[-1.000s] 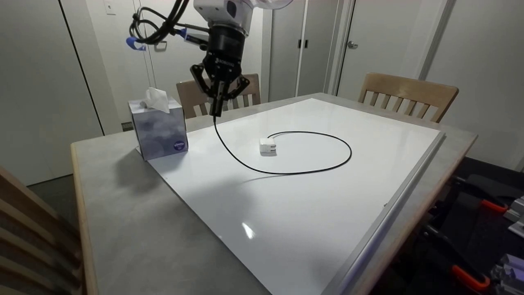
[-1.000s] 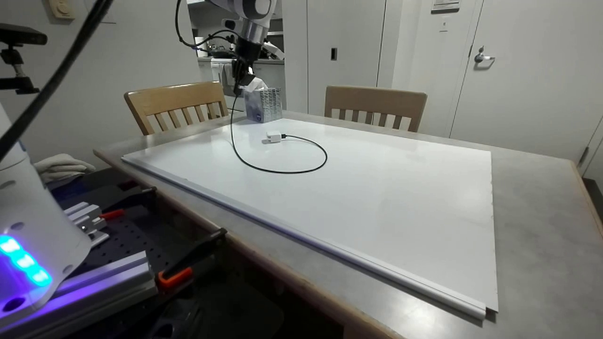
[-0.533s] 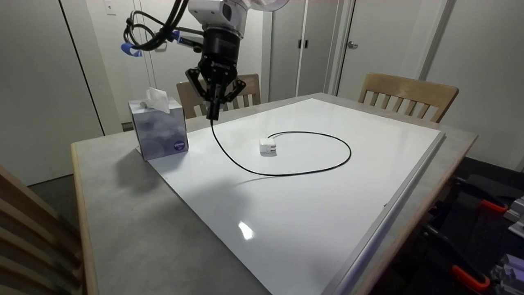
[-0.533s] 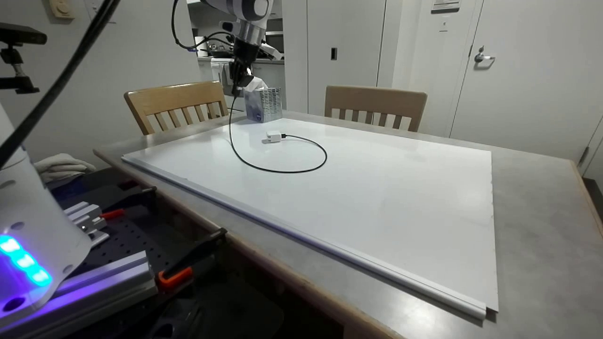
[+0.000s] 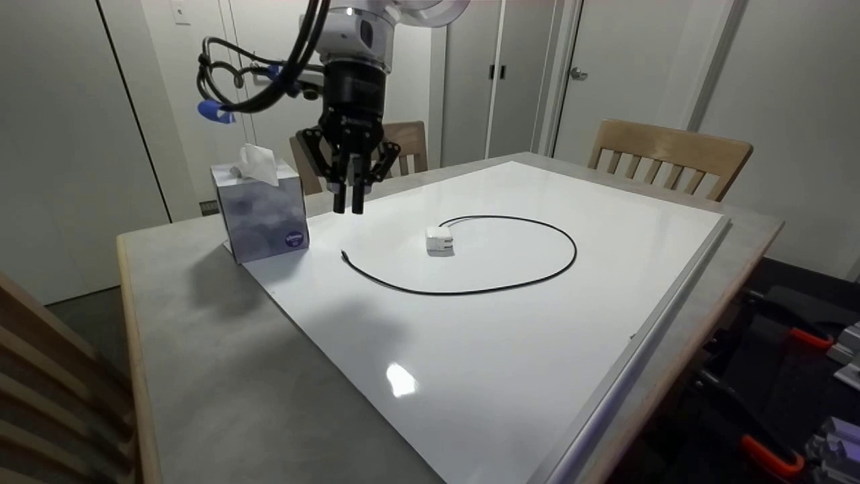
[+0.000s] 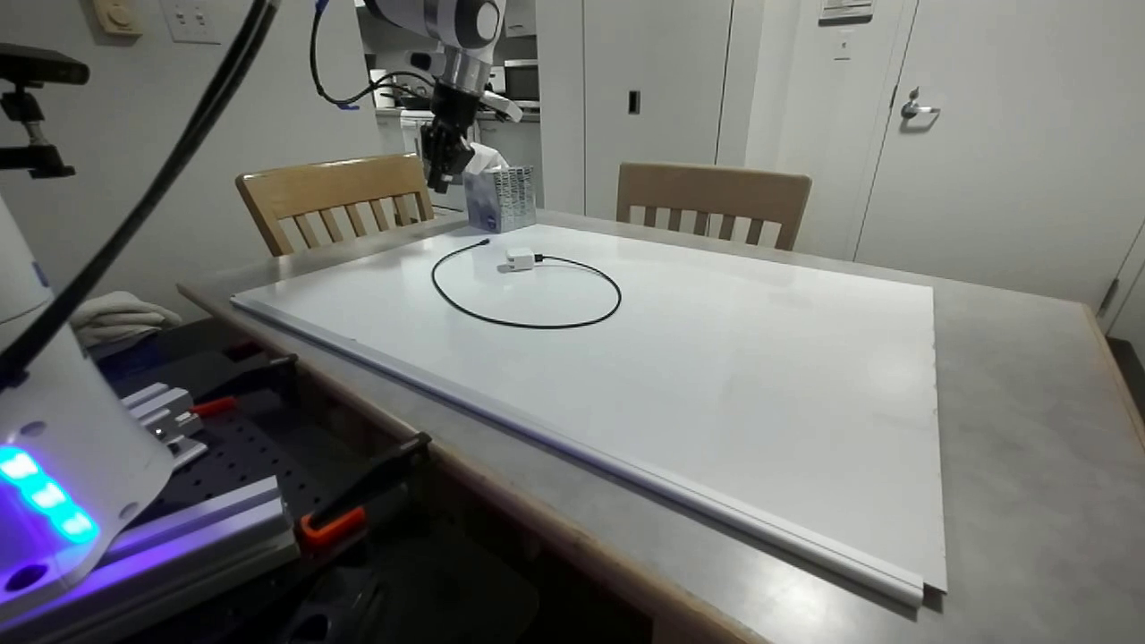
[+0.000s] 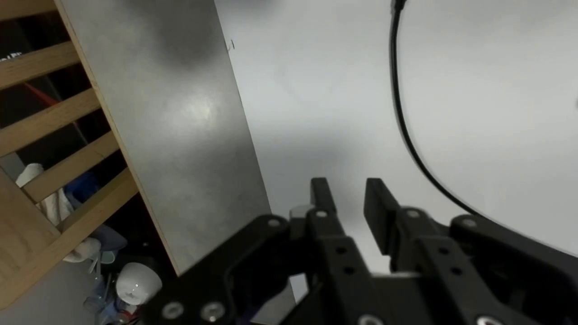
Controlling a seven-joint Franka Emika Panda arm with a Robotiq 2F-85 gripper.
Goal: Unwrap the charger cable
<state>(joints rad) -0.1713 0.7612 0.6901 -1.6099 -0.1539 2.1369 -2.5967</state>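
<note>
The charger cable (image 5: 470, 292) lies on the white board in a wide open loop with no crossings, in both exterior views (image 6: 537, 327). Its white plug (image 5: 439, 238) sits at one end, near the loop's inside; it also shows in an exterior view (image 6: 519, 259). The free end lies on the board below my gripper (image 5: 349, 210). The gripper is above the board, with a gap between its fingers and nothing in it. In the wrist view, the fingers (image 7: 347, 183) are apart and the cable (image 7: 395, 76) runs to their right. The plug is out of the wrist view.
A blue tissue box (image 5: 265, 215) stands on the board's corner, close beside the gripper. The white board (image 5: 504, 376) has a raised metal rail (image 6: 572, 438) along one edge. Wooden chairs (image 6: 335, 201) stand around the table. Orange-handled clamps (image 6: 333, 528) are on the dark stand beside the table.
The gripper's fingers have opened and let go of the cable's end. That end has dropped onto the board. The gripper has moved slightly down and to the side; the plug has not moved.
</note>
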